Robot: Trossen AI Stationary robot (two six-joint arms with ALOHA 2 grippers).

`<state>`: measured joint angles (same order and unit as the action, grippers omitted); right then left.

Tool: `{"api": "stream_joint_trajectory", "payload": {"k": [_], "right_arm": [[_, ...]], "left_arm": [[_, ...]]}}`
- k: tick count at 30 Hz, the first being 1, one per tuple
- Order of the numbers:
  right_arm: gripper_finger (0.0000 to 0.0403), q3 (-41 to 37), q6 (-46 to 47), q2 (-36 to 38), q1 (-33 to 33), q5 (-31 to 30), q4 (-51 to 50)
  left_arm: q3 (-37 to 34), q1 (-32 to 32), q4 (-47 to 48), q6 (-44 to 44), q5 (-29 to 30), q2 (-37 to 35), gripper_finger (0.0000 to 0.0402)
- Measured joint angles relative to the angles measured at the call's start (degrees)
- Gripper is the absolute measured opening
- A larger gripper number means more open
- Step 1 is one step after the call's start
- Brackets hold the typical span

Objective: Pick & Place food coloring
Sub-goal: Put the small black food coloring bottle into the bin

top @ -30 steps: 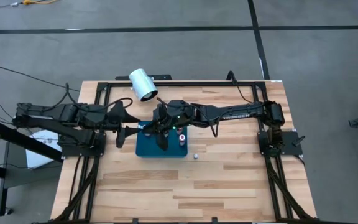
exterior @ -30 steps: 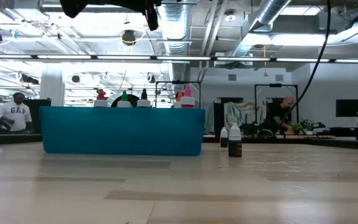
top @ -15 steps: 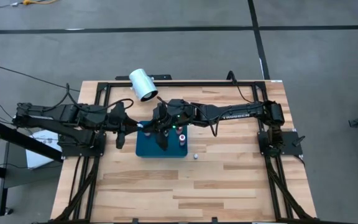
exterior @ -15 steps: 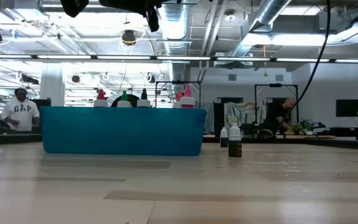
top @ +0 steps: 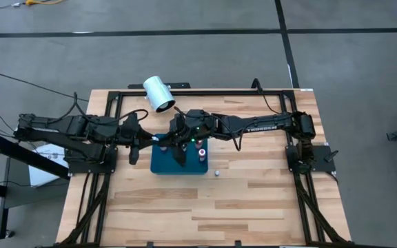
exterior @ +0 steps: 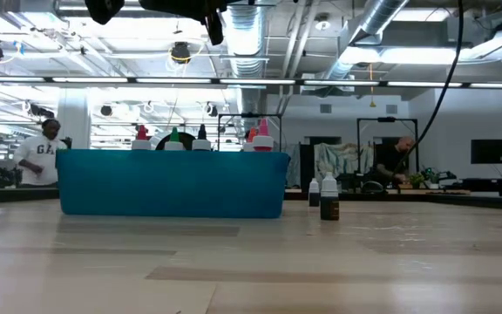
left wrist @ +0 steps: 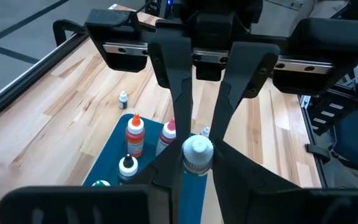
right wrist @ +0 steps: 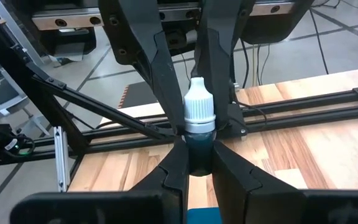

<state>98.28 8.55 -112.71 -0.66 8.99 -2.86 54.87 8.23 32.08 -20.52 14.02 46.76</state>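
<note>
Food coloring bottle (right wrist: 199,115): small, white-capped, dark-bodied, clamped between both the left gripper (top: 158,141) and the right gripper (top: 179,148) above the teal tray (top: 163,165). Further bottles (left wrist: 135,134), red-, pink-, green- and dark-topped, are stood upright in the tray.

White cylinder (top: 159,94) at the wooden table's (top: 253,207) far edge; person (exterior: 40,161) in the background room.

White-capped dark bottle (right wrist: 199,124) upright, clamped between both grippers' fingers above the teal tray (top: 163,166). Other small bottles (left wrist: 135,134), red-, pink-, green- and dark-topped, upright in the tray. Two more bottles (exterior: 329,200) upright on the table beside it.
</note>
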Motion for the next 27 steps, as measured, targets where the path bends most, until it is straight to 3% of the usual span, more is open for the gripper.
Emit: {"api": "stream_joint_trajectory", "payload": {"k": [5, 10, 20, 27], "right_arm": [[0.0054, 0.0, 0.0, 0.0, 0.1, 0.1, -0.1], [0.0088, 0.0, 0.0, 0.0, 0.1, 0.1, -1.0], [0.018, 0.0, 0.6, 0.1, -0.1, 1.0, -12.1], [0.0204, 0.0, 2.6, 0.0, -0.1, 1.7, -18.3]], "left_arm": [[0.0, 0.0, 0.0, 0.4, 0.2, 0.0, 0.006], [0.0, 0.0, 0.2, 0.5, 0.3, 0.0, 0.0063], [0.0, 0.0, 0.3, 0.6, 1.4, 0.0, 0.0063], [0.0, 0.0, 0.9, 0.0, 1.2, 0.0, 0.0063]]}}
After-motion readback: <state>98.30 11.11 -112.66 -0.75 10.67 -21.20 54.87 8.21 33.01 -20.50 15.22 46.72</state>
